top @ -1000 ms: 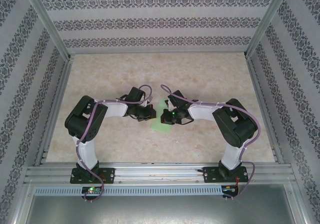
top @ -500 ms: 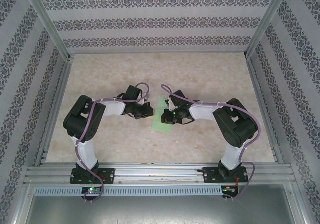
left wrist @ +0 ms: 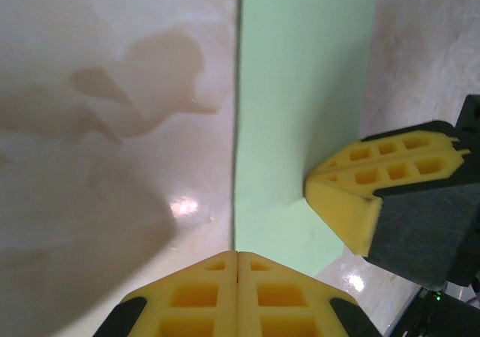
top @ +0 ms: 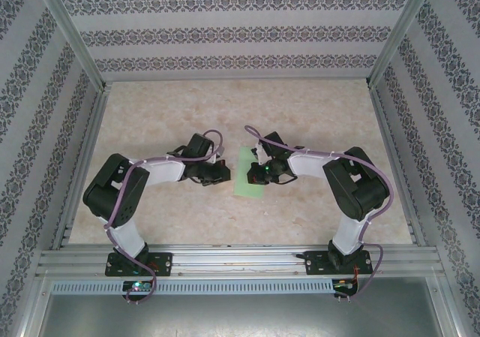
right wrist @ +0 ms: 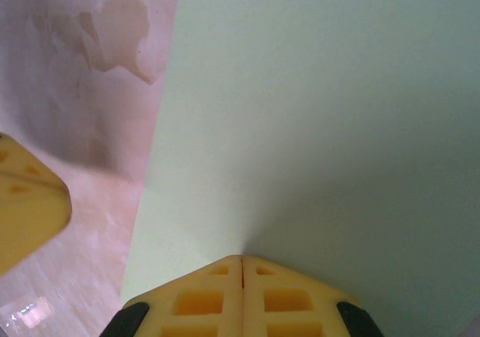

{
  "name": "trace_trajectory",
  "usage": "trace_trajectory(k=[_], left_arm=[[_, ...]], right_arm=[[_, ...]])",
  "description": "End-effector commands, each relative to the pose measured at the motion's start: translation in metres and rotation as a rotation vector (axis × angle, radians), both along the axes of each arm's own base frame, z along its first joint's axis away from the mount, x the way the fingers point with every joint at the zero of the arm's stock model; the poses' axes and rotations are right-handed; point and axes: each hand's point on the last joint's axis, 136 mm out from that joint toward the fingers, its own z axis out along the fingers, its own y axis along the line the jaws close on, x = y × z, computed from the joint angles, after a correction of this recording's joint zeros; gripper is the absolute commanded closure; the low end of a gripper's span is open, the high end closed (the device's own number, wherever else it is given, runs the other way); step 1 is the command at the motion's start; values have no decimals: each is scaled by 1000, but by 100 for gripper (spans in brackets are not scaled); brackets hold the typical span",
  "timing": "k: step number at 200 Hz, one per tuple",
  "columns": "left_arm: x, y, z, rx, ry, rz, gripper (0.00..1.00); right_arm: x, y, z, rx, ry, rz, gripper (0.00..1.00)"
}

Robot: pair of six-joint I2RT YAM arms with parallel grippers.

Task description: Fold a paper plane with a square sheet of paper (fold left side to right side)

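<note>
The paper [left wrist: 300, 89] lies under right gripper [right wrist: 241, 260], just beside left gripper [left wrist: 238, 256].

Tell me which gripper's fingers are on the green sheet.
The right gripper: its shut fingers sit on the sheet; the left gripper is beside it, over bare table.

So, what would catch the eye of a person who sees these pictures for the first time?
The light-green paper, a narrow rectangle, lies flat in the middle of the beige table. Both tools meet there: the right tool rests on the paper, yellow fingers together, and the left tool sits at its left edge, fingers also together.
</note>
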Motion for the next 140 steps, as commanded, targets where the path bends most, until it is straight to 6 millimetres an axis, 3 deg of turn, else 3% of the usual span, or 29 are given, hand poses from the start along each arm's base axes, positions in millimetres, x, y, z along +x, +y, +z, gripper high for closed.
trace_trajectory(k=[1, 96, 140], left_arm=[[2, -12, 1, -30, 12, -1, 95], [24, -32, -4, -50, -1, -22, 95], [26, -35, -17, -40, 21, -27, 95]], right_arm=[[-31, -42, -43, -202, 143, -9, 100], [-32, -42, -43, -204, 149, -9, 100], [-32, -41, -43, -199, 151, -11, 100]])
